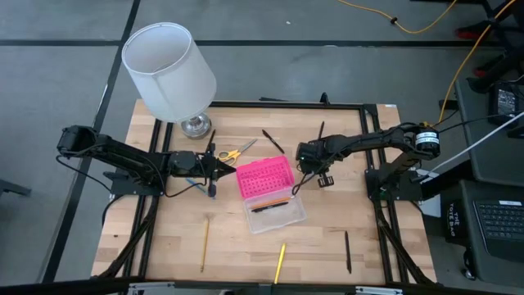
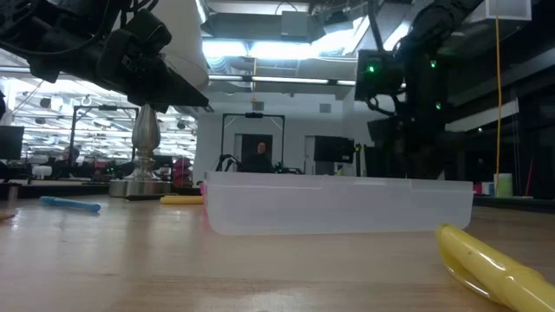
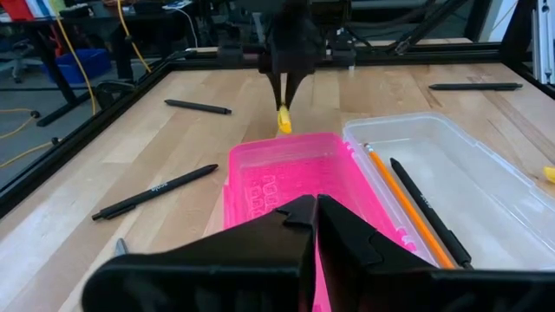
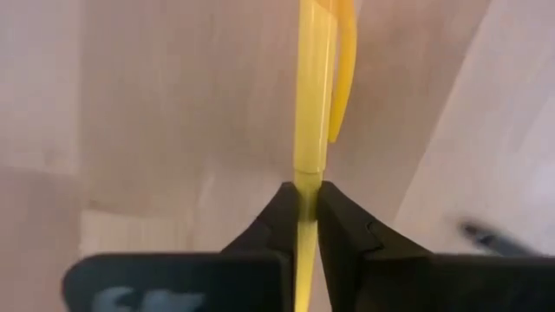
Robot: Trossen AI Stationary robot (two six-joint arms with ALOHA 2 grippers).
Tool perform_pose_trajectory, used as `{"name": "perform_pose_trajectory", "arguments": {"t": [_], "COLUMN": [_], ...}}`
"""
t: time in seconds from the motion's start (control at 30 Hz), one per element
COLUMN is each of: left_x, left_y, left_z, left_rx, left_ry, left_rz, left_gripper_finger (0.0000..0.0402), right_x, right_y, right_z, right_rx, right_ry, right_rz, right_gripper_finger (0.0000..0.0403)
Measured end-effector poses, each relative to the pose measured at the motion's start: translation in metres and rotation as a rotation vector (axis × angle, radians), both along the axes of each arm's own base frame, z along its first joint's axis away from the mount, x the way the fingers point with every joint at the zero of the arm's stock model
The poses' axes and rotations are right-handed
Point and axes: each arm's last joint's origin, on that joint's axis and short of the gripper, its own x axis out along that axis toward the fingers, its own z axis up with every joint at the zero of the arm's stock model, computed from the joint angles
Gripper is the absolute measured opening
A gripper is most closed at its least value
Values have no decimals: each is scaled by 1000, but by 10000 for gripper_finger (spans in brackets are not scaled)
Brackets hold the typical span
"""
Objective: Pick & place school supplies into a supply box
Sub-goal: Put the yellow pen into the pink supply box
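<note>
- My right gripper (image 4: 303, 204) is clamped on a yellow pen (image 4: 314, 95), pointing down at the table (image 1: 164, 246) just right of the box (image 1: 276, 209).
- My left gripper (image 3: 310, 212) is pressed together, holding nothing, just left of the pink lid (image 1: 264, 177).
- The box sits mid-table, an orange pencil (image 3: 406, 206) and black pen (image 3: 431, 212) inside.
- Scissors (image 1: 232, 152) lie by the lamp (image 1: 169, 70).
</note>
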Motion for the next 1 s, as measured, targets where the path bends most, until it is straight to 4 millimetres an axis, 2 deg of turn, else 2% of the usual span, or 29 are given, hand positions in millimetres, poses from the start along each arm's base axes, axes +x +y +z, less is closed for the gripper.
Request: {"name": "perform_pose_trajectory", "arguments": {"t": [0.2,0.4,0.53,0.7,0.87,1.0], "left_x": [0,0,0,0,0,0], "left_y": [0,0,0,0,0,0], "left_z": [0,0,0,0,0,0], "left_rx": [0,0,0,0,0,0], "left_ry": [0,0,0,0,0,1], "left_rz": [0,0,0,0,0,0], "left_gripper_finger": [4,8,7,7,8,4], "right_x": [5,-11,-25,-39,-42,-42], "right_y": [13,22,25,27,28,28], "right_z": [20,56,85,112,126,123], "right_rx": [0,-7,15,46,64,63], "right_ry": [-44,-173,-325,-502,-623,-638], "right_rz": [30,0,-17,-50,-55,-52], "right_gripper_finger": [30,30,30,30,30,30]}}
